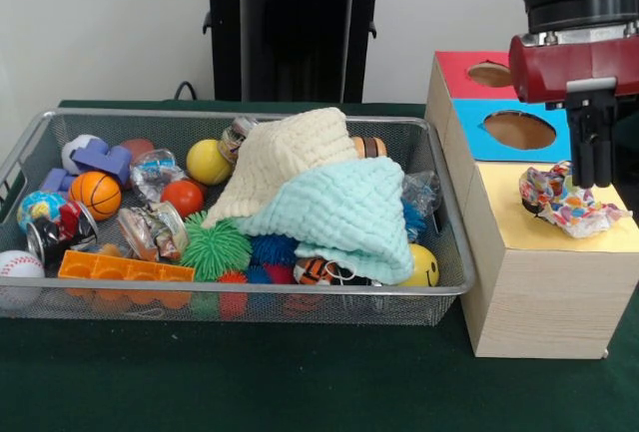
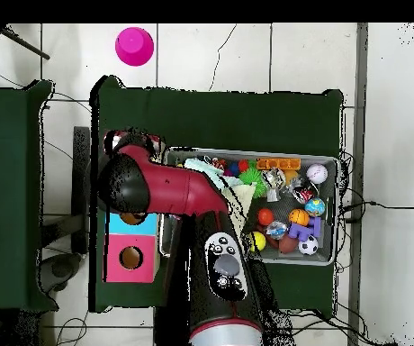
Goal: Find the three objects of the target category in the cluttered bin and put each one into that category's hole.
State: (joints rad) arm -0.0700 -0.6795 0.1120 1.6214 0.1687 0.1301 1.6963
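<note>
Gripper (image 1: 590,165) hangs fingers together, empty, just above a wad (image 1: 562,203) that covers the hole on the yellow box (image 1: 539,272); towels (image 1: 329,203) hide much of the bin (image 1: 250,297); no writing legible.

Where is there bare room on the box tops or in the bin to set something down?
The yellow top is bare in front of the plastic wad, which sits beneath the pincer. The bin is crowded: balls and toys fill its side away from the boxes, and the cream cloth and mint cloth cover the rest.
</note>
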